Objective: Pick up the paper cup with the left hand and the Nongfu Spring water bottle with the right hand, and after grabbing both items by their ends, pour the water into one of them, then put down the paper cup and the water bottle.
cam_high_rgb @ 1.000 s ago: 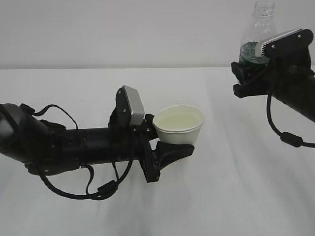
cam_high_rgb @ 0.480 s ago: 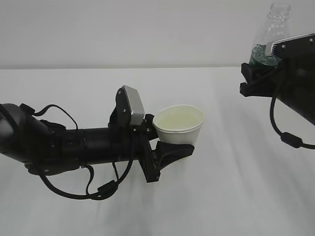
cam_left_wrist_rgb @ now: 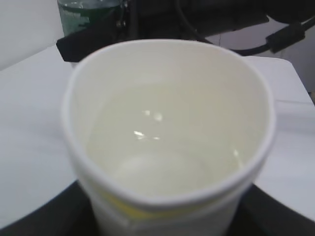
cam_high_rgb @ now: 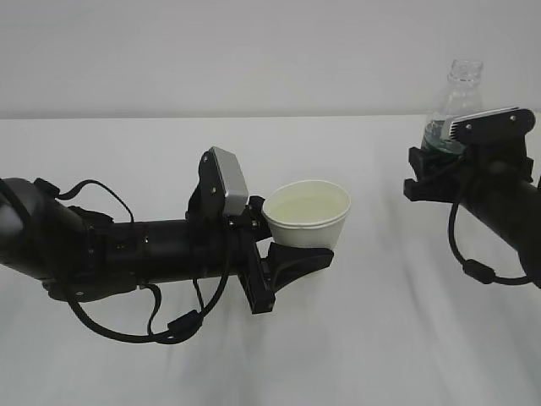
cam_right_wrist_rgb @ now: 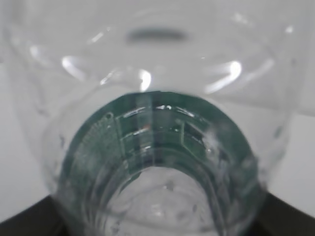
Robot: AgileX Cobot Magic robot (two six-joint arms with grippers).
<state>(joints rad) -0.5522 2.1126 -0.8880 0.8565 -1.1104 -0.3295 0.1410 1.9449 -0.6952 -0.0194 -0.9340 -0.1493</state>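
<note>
1. Exterior view first — the left hand point(cam_high_rgb: 292, 258) reaches in low from the table's point(cam_high_rgb: 372, 338) left edge, its black fingers clamped around the base of the paper cup point(cam_high_rgb: 307, 215), which is held upright above the table's middle.
2. Left wrist view looks straight into that cup point(cam_left_wrist_rgb: 167, 132) — the water point(cam_left_wrist_rgb: 162, 147) lies clear in the bottom, glinting.
3. Over by the right edge, the right hand point(cam_high_rgb: 431, 173) grips the Nongfu Spring water bottle point(cam_high_rgb: 454, 101) at its lower body, held upright, mouth open at the top.
4. Right wrist view — the bottle's point(cam_right_wrist_rgb: 157, 147) clear plastic fills the frame between the gripper's jaws, the green label a ring in the lower middle.
5. Cup and bottle are well apart.
</note>
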